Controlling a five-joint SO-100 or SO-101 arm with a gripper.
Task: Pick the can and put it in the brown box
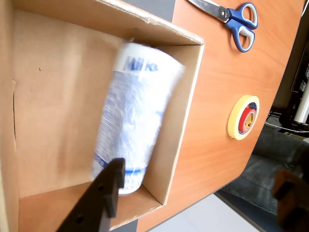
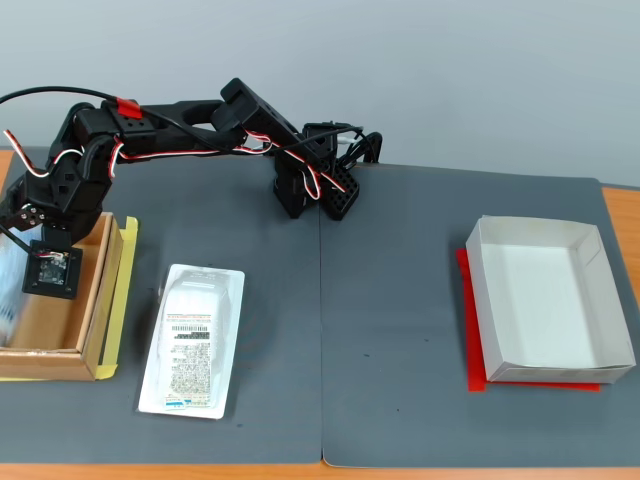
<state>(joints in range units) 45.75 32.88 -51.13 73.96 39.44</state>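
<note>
Wrist view shows one black finger (image 1: 104, 195) of the gripper poking up from the bottom edge, in front of the low end of the can (image 1: 133, 125). The gripper is opening and has let go of the can. The can is white with blue print. It is blurry and sits inside the brown box (image 1: 58, 125), close to the box's right wall. Past that wall is the bare orange table (image 1: 217, 96). On it are blue scissors (image 1: 236, 21) and a roll of yellow tape (image 1: 244, 117) with red in the middle.

Fixed view has the arm (image 2: 160, 125) bent over the brown box (image 2: 95, 300) at the far left. The box is cut off by the picture's edge. Beside it on a dark mat (image 2: 400, 330) lies a flat white packet (image 2: 192, 340). Far to the right is a white box (image 2: 545, 295) on a red sheet (image 2: 470, 330), with nothing in it.
</note>
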